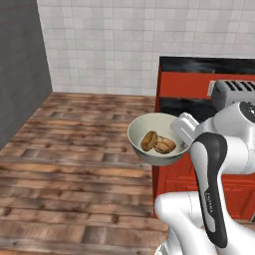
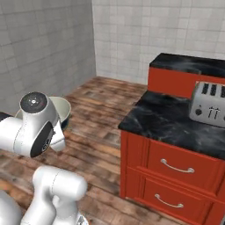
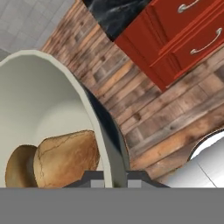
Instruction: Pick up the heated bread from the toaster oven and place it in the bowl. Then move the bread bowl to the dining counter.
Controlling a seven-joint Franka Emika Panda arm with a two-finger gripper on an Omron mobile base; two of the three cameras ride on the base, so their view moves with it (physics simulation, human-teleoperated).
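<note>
My gripper (image 1: 177,130) is shut on the right rim of the cream-white bowl (image 1: 154,122) and holds it in the air above the wooden floor. In the hand view the rim runs between the gripper's (image 3: 113,177) two dark tips, one inside the bowl (image 3: 39,100) and one outside. Two pieces lie in the bowl: the ring-like heated bread (image 1: 148,140) and a lumpy cracked piece (image 1: 165,145) touching it. They show close up as the heated bread (image 3: 17,168) and the lumpy piece (image 3: 65,157). My arm partly hides the bowl (image 2: 62,105) in the right base view. The toaster oven is out of view.
A red cabinet with silver handles (image 2: 176,167) and a black marble top (image 2: 167,116) stands to the right, close to the bowl. A silver slot toaster (image 2: 208,105) sits on it. Wooden floor (image 1: 74,149) stretches left to a grey wall (image 1: 20,74) and a tiled wall (image 1: 99,45).
</note>
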